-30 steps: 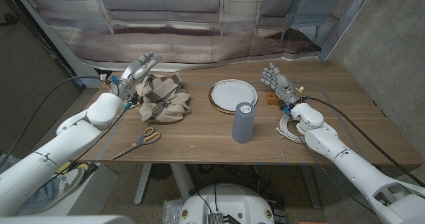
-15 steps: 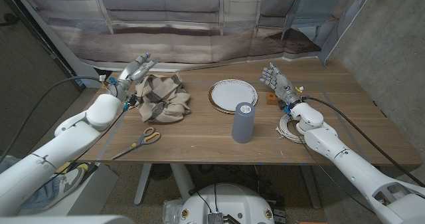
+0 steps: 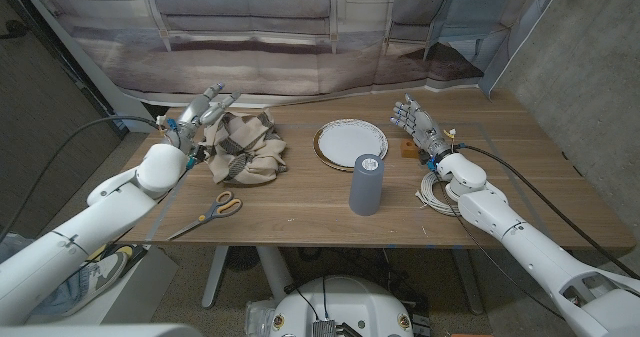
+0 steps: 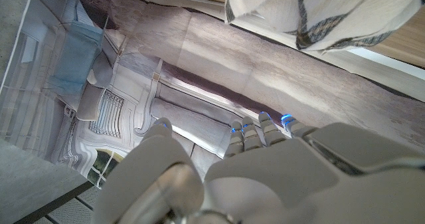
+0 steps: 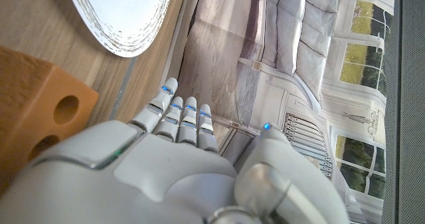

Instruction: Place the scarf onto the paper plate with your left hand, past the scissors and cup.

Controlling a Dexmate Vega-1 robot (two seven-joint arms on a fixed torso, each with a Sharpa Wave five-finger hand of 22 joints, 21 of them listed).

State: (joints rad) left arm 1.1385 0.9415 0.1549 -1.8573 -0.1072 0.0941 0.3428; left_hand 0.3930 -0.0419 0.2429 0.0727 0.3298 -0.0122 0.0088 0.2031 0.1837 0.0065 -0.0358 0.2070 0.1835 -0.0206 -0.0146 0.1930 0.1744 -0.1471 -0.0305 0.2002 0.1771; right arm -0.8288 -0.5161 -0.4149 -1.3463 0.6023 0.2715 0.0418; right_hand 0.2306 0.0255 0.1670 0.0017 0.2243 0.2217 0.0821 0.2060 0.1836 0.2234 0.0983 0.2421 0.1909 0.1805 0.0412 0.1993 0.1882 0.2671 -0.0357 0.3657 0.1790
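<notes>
Left hand shifting at scarf edge
Left hand (image 3: 205, 108) has edged slightly down beside the scarf (image 3: 246, 147), fingers spread, gripping nothing.

1. I see the scarf (image 3: 246, 147) lying in a crumpled heap on the left part of the table, beige with darker checked stripes; in my left wrist view (image 4: 319, 14) its folds show cream with grey-blue bands.
2. The paper plate (image 3: 351, 141) sits flat near the far middle, white with a ridged rim, nothing on it.
3. The scissors (image 3: 209, 213) lie flat near the front edge, yellow handles toward the scarf, blades closed.
4. The grey cup (image 3: 366, 184) stands upright just in front of the plate.
</notes>
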